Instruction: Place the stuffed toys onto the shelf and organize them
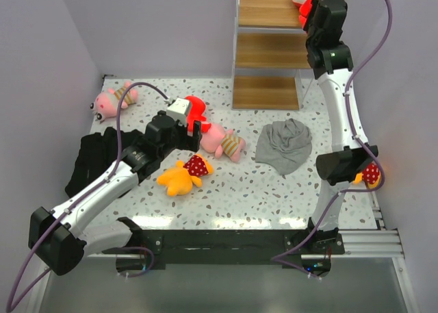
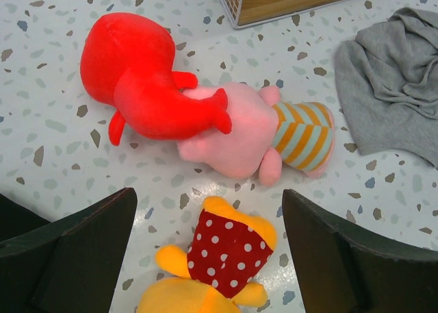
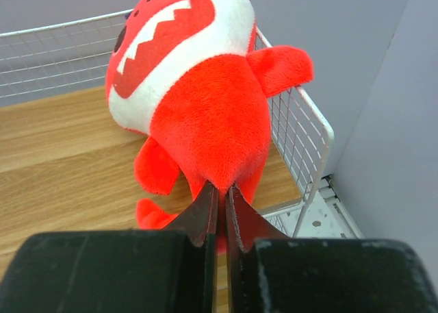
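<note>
The shelf (image 1: 267, 49) stands at the back. My right gripper (image 3: 222, 193) is shut on the lower back of a red-and-white toy (image 3: 198, 87), which stands upright at the right end of the top board (image 3: 61, 142), by the wire side. My left gripper (image 2: 209, 203) is open and empty above a yellow toy with a red dotted top (image 2: 219, 265). Beyond it lie a pink striped toy (image 2: 253, 131) and a red toy (image 2: 137, 87), touching. A second pink toy (image 1: 113, 99) lies far left. A second yellow toy (image 1: 371, 174) lies partly hidden behind my right arm.
A grey cloth (image 1: 284, 145) lies crumpled in front of the shelf, right of the pink toy. A black cloth (image 1: 92, 159) lies at the left under my left arm. Grey walls close in on the left, back and right.
</note>
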### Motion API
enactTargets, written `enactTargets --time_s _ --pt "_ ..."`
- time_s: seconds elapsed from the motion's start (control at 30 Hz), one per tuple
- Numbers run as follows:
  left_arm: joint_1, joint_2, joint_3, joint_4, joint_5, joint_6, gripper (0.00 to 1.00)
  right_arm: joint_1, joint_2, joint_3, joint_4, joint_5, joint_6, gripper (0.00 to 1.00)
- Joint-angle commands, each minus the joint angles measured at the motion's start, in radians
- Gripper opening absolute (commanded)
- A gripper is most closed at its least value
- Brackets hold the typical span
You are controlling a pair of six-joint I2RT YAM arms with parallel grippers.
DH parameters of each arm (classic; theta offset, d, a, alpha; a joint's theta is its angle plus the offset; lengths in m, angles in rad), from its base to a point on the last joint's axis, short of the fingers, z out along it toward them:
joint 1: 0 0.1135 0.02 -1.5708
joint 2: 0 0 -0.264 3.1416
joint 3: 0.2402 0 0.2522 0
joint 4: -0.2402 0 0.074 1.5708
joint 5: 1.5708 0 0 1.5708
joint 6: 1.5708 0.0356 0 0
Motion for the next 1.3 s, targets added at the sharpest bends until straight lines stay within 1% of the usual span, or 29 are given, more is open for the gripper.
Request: enactTargets --time_s 0.0,0.17,0.2,0.23,0.27,0.43,0.53,0.57,0.63,0.67,0.7,0.73,0.77,0.8,0.83,0.87,0.93,0.97,1.0,1.03,1.07,1.1,1.13,1.2,1.23,1.27 --pt "0.000 -0.017 0.041 0.017 0.003 -0.006 0.92 -0.022 0.017 0.045 0.080 -0.015 0.043 0.00" --pt "0.000 -0.020 0.040 0.017 -0.002 -0.005 0.92 -0.036 0.029 0.042 0.089 -0.052 0.043 0.00" --pt "0.000 -0.020 0.040 0.017 -0.002 -0.006 0.92 -0.042 0.029 0.040 0.092 -0.058 0.042 0.14" --pt "0.000 -0.020 0.040 0.017 -0.003 -0.005 0.92 -0.044 0.035 0.042 0.092 -0.075 0.037 0.20" --pt "0.000 -0.018 0.040 0.015 -0.003 -0.005 0.92 -0.045 0.040 0.055 0.087 -0.081 0.031 0.24" --pt "0.000 -0.012 0.040 0.015 -0.011 -0.005 0.92 -0.047 0.013 0.062 0.061 -0.066 0.025 0.34" --pt "0.000 -0.008 0.040 0.017 -0.014 -0.006 0.92 -0.047 -0.049 0.036 0.047 -0.107 0.038 0.39" --pt "0.000 -0.006 0.040 0.018 -0.014 -0.005 0.92 -0.047 -0.085 0.019 0.023 -0.118 0.048 0.43" --pt "0.000 -0.008 0.041 0.017 -0.020 -0.006 0.92 -0.047 -0.128 -0.013 -0.005 -0.129 0.087 0.45" --pt "0.000 -0.008 0.041 0.017 -0.023 -0.005 0.92 -0.047 -0.157 -0.073 -0.011 -0.142 0.104 0.58" --pt "0.000 -0.006 0.040 0.015 -0.029 -0.005 0.92 -0.047 -0.212 -0.110 -0.005 -0.176 0.135 0.66" --pt "0.000 -0.008 0.040 0.017 -0.036 -0.006 0.92 -0.047 -0.240 -0.142 -0.002 -0.211 0.150 0.83" --pt "0.000 -0.008 0.040 0.017 -0.042 -0.006 0.92 -0.047 -0.263 -0.194 -0.015 -0.233 0.167 0.91" --pt "0.000 -0.008 0.038 0.015 -0.045 -0.008 0.92 -0.047 -0.314 -0.220 -0.026 -0.268 0.202 0.97" --pt "0.000 -0.006 0.038 0.017 -0.051 -0.009 0.92 -0.047 -0.338 -0.248 -0.040 -0.291 0.224 0.97" --pt "0.000 -0.005 0.038 0.017 -0.057 -0.009 0.92 -0.047 -0.366 -0.321 -0.052 -0.323 0.244 0.97" --pt "0.000 -0.005 0.043 0.014 -0.082 -0.019 0.92 -0.045 -0.464 -0.418 -0.060 -0.459 0.294 0.96" --pt "0.001 -0.005 0.041 0.015 -0.094 -0.025 0.92 -0.044 -0.502 -0.526 -0.057 -0.506 0.319 0.95" --pt "0.001 -0.005 0.043 0.011 -0.129 -0.040 0.92 -0.042 -0.536 -0.588 -0.048 -0.544 0.360 0.95" --pt "0.001 -0.005 0.041 0.008 -0.146 -0.051 0.92 -0.041 -0.611 -0.652 -0.037 -0.613 0.382 0.94" --pt "0.001 -0.002 0.040 0.008 -0.158 -0.068 0.92 -0.036 -0.650 -0.781 0.001 -0.636 0.403 0.94" --pt "0.001 0.002 0.046 0.006 -0.189 -0.080 0.92 -0.036 -0.687 -0.846 0.026 -0.658 0.443 0.94" --pt "0.003 0.008 0.054 -0.006 -0.201 -0.095 0.92 -0.034 -0.767 -0.968 0.046 -0.703 0.466 0.94" --pt "0.020 0.040 0.107 -0.032 -0.212 -0.143 0.91 -0.028 -0.846 -1.087 0.099 -0.753 0.525 0.93" --pt "0.029 0.055 0.130 -0.064 -0.209 -0.158 0.90 -0.024 -0.883 -1.203 0.118 -0.773 0.542 0.92" --pt "0.052 0.089 0.179 -0.083 -0.206 -0.187 0.89 -0.010 -0.955 -1.260 0.151 -0.805 0.569 0.91"
